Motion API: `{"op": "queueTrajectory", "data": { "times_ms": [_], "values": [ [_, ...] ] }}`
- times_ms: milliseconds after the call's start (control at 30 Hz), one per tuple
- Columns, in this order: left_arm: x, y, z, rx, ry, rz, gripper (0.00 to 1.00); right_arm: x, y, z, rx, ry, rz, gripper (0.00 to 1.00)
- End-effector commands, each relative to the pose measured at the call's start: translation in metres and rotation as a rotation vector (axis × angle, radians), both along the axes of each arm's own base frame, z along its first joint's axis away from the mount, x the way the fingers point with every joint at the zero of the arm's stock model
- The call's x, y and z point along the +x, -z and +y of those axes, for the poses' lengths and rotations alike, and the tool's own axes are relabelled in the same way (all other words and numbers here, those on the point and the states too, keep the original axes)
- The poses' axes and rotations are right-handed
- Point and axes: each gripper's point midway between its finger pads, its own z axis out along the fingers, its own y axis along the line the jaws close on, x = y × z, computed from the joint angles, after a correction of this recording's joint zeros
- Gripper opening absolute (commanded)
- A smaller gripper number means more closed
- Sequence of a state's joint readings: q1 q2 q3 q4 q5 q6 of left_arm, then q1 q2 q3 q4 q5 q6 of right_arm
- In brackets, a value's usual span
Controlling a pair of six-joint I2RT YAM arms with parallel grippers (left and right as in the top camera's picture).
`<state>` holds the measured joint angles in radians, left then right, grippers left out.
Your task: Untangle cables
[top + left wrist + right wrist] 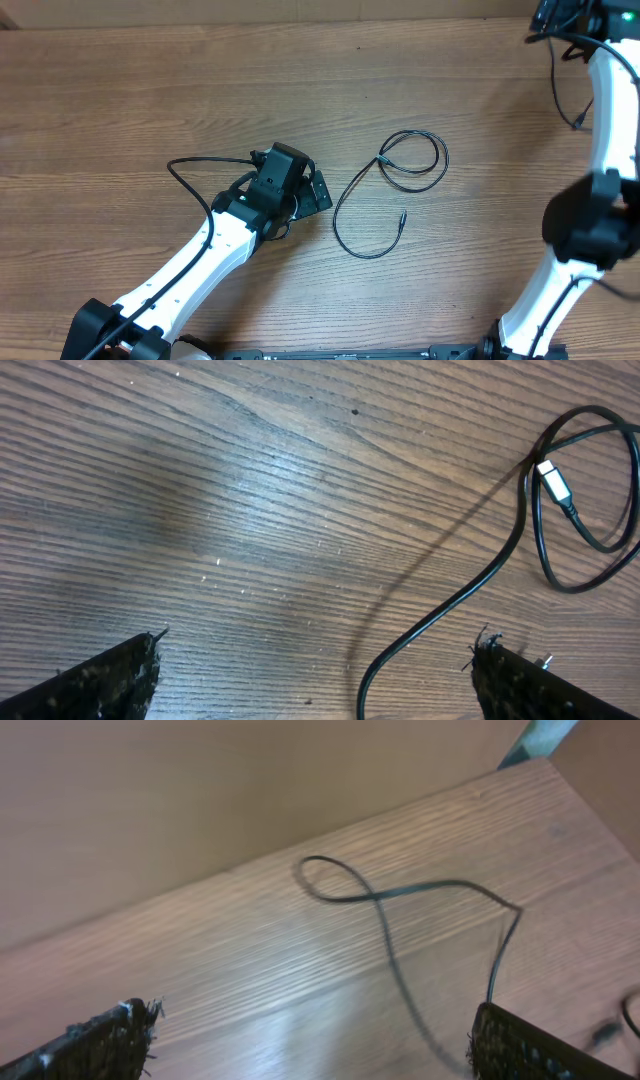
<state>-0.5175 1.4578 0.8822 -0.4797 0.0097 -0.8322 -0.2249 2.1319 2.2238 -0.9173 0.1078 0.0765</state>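
Overhead: which arm is nearer the thin black cord with small plugs (349, 191)?
— The left one. The left gripper (318, 190) sits just left of the cord on the brown wooden table (150, 90). The white right arm (600, 130) reaches away to the far right corner. The cord's closed loop lies far and right, and its open tail curves back near.

Left wrist: what do the fingers show?
— The left gripper (322, 682) is spread wide and holds nothing. The cord (440, 610) runs diagonally from near, between the fingertips, out to the far right, where the loop carries a silver plug (553, 480). A grasp, I judge, means dropping straight onto that near strand.

Right wrist?
— The right gripper (325, 1045) is also spread wide, with nothing plainly between the fingers. A second thin black cord (440, 884) crosses itself ahead over the wood. Its near end blurs beside the right fingertip, and I cannot tell whether it touches.
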Motion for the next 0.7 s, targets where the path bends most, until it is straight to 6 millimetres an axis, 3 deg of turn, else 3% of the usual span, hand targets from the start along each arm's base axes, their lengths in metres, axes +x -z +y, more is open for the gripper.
{"op": "queueTrajectory", "data": {
  "times_ms": [0, 100, 233, 333, 433, 667],
  "values": [
    [0.000, 0.000, 0.001, 0.013, -0.006, -0.011, 1.00, -0.021, -0.026, 0.023, 0.125, 0.087, -0.022, 1.00],
    [0.000, 0.000, 0.001, 0.013, -0.006, -0.011, 1.00, -0.043, 0.005, 0.049, 0.270, 0.110, 0.112, 1.00],
    [0.000, 0.000, 0.001, 0.013, -0.006, -0.011, 1.00, -0.070, 0.036, 0.098, 0.446, 0.015, 0.286, 1.00],
    [0.000, -0.001, 0.001, 0.013, -0.006, -0.011, 1.00, -0.097, 0.060, 0.117, 0.485, 0.015, 0.431, 1.00],
    [0.000, -0.001, 0.001, 0.013, -0.006, -0.011, 1.00, -0.127, 0.088, 0.136, 0.542, 0.111, 0.585, 1.00],
    [0.000, 0.000, 0.001, 0.013, -0.006, -0.010, 1.00, -0.168, 0.159, 0.185, 0.596, 0.307, 0.776, 1.00]
  ]
}}
